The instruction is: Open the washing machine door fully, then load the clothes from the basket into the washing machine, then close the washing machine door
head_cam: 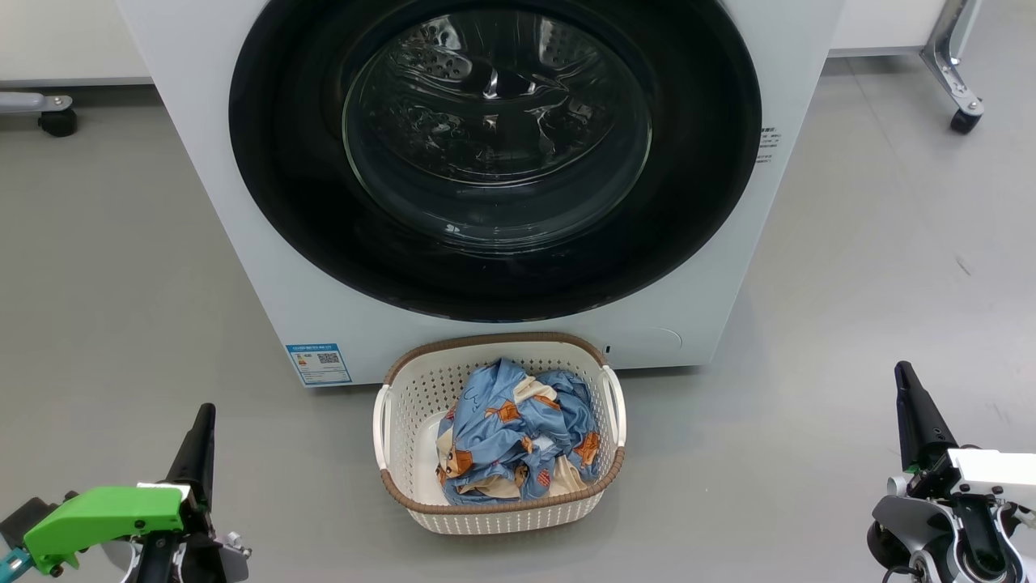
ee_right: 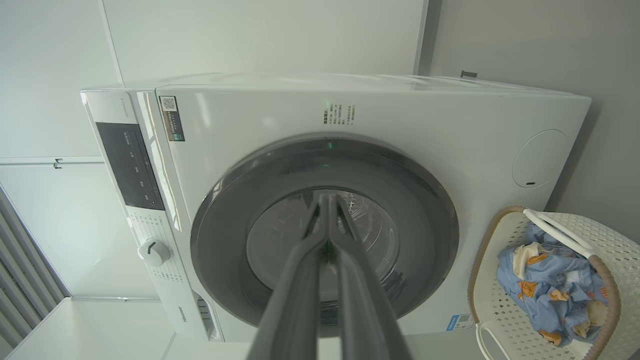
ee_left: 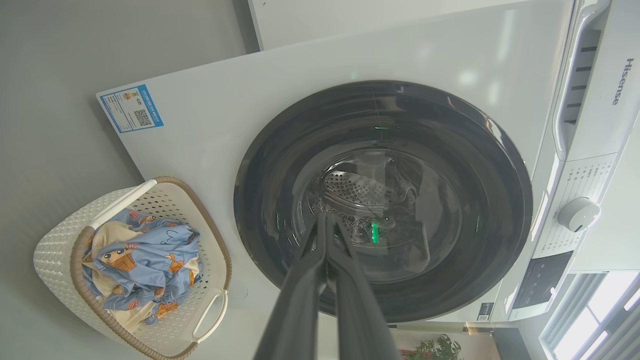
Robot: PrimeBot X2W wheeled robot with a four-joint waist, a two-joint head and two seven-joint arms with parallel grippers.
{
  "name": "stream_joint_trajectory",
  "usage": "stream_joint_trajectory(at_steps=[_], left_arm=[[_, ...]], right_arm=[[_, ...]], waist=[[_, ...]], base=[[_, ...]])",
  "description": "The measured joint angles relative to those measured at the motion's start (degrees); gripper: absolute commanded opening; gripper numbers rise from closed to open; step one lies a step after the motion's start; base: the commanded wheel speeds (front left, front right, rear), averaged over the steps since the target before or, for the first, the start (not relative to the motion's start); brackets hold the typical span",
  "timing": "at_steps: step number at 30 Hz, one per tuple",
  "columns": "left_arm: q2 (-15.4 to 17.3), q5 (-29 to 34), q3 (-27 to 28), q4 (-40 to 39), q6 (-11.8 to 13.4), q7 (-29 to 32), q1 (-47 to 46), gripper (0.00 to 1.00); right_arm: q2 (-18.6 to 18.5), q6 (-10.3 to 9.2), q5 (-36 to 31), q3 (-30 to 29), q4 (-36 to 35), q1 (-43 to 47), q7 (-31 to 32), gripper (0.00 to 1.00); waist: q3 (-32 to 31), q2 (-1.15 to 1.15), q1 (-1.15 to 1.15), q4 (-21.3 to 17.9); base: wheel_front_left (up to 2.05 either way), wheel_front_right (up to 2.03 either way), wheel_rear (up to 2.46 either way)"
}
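The washing machine door sits flush against the white front of the washing machine, and the steel drum shows through its glass bowl. The basket stands on the grey floor just below the door and close to the front panel. The clothes are heaped inside it, below the brown rim.

The head view cuts off the top of the machine. The left wrist view shows that part – a white dial, a dark control panel and the maker's name. The right wrist view adds a round flap in the lower corner of the front, near the basket. The head view also takes in the blue label at the other lower corner and a castor on the floor well off to the left.

The left pincer hangs at the lower left and the right pincer at the lower right. Both are well back from the machine and apart from the basket. Each wrist view shows its own two fingers pressed together at the tips, with nothing held between them.

Bare floor lies on both sides of the basket – wide lanes between it and either pincer.
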Motion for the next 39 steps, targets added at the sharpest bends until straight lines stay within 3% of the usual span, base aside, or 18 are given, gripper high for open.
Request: stream_joint_trajectory(at_steps=[36, 37, 38, 39], left_arm=[[-0.25, 0.01, -0.03, 0.87, 0.02, 0.00, 0.49, 0.00], [-0.56, 0.01, -0.04, 1.45, 0.02, 0.00, 1.08, 1.00], [-0.89, 0.01, -0.08, 2.18, 0.02, 0.00, 1.69, 0.00], [-1.22, 0.01, -0.11, 2.74, 0.02, 0.00, 2.39, 0.00]], right_arm=[[0.41, -0.04, 0.01, -0.04, 0.88, 0.49, 0.04, 0.00], [0.70, -0.04, 0.01, 0.02, 1.49, 1.12, 0.04, 1.00], [1.05, -0.04, 0.01, 0.05, 2.14, 1.75, 0.01, 0.00], [1.44, -0.04, 0.01, 0.08, 2.75, 2.45, 0.00, 0.00]], waist=[[0.00, 0.00, 0.00, 0.00], [0.00, 0.00, 0.00, 0.00], [0.00, 0.00, 0.00, 0.00], [0.01, 0.00, 0.00, 0.00]], base=[[0.00, 0.00, 0.00], [0.00, 0.00, 0.00], [0.00, 0.00, 0.00], [0.00, 0.00, 0.00]])
